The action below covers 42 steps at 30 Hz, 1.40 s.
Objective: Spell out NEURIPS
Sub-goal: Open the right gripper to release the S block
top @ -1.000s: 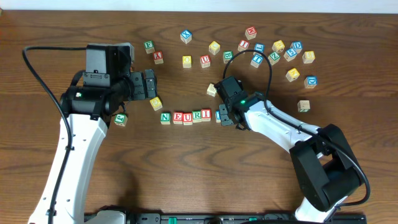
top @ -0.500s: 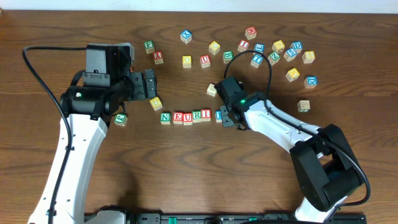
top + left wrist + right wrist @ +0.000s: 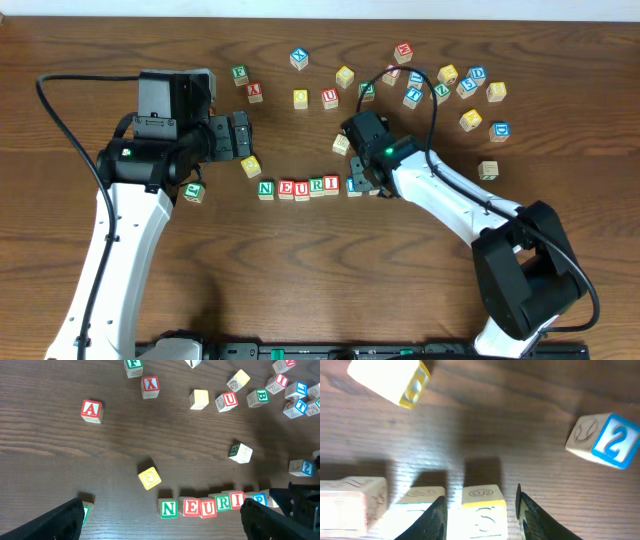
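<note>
Table (image 3: 300, 280), near-centre: NEURIP row (image 3: 210, 506) runs left to right, cubes close together. Right gripper (image 3: 480, 497) at row's right end, jaws half-closed, not clamped on sides of S cube (image 3: 477, 512), which shows a yellow face, just beside P cube (image 3: 258, 500). Cannot tell if S cube rests on wood. Left gripper (image 3: 238, 136) left of row, jaws spread wide, holding nothing, yellow cube (image 3: 251, 166) near. Farther back: loose cubes (image 3: 445, 85) scattered, A cube (image 3: 254, 92) well apart from row.

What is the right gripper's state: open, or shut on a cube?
Part open, not shut on the yellow S cube: in the right wrist view the right gripper's fingers flank both its sides with gaps between.
</note>
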Available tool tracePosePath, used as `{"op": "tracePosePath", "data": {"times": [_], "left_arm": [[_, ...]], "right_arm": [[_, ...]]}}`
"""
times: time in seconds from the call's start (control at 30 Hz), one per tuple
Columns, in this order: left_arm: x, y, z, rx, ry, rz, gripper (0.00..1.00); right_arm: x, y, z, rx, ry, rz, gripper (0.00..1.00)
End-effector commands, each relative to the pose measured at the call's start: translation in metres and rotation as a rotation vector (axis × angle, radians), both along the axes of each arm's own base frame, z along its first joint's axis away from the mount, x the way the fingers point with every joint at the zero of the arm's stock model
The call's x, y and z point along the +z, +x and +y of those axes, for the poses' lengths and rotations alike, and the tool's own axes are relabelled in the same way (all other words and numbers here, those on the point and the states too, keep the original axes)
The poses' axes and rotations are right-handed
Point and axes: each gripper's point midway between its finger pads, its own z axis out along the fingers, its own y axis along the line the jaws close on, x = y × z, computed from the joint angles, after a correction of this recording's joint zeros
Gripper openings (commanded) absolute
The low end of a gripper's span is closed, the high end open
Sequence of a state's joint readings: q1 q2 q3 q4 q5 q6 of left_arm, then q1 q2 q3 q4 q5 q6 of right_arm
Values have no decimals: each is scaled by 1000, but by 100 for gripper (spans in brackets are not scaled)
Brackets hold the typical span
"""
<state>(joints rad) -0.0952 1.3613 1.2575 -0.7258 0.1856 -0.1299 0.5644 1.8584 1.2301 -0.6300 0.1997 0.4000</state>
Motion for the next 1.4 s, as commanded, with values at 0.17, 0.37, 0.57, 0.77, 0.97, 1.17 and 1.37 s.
{"op": "tracePosePath", "data": {"times": [0.17, 0.37, 0.57, 0.77, 0.97, 1.17, 1.37], "left_arm": [[12, 2, -1, -6, -4, -33, 98], [12, 2, -1, -6, -4, -33, 98], [13, 3, -1, -6, -4, -33, 98], [12, 2, -1, -6, -4, -33, 98], [13, 3, -1, -6, -4, -33, 98], [12, 2, -1, -6, -4, -33, 98], [13, 3, -1, -6, -4, -33, 98]], "right_arm": [[31, 19, 8, 5, -2, -65, 39], [38, 15, 6, -24, -4, -41, 40], [42, -4, 3, -22, -10, 57, 39], [39, -18, 0, -37, -14, 121, 39], [36, -34, 5, -22, 19, 199, 36], [35, -38, 2, -25, 8, 218, 26], [35, -44, 4, -19, -14, 224, 17]]}}
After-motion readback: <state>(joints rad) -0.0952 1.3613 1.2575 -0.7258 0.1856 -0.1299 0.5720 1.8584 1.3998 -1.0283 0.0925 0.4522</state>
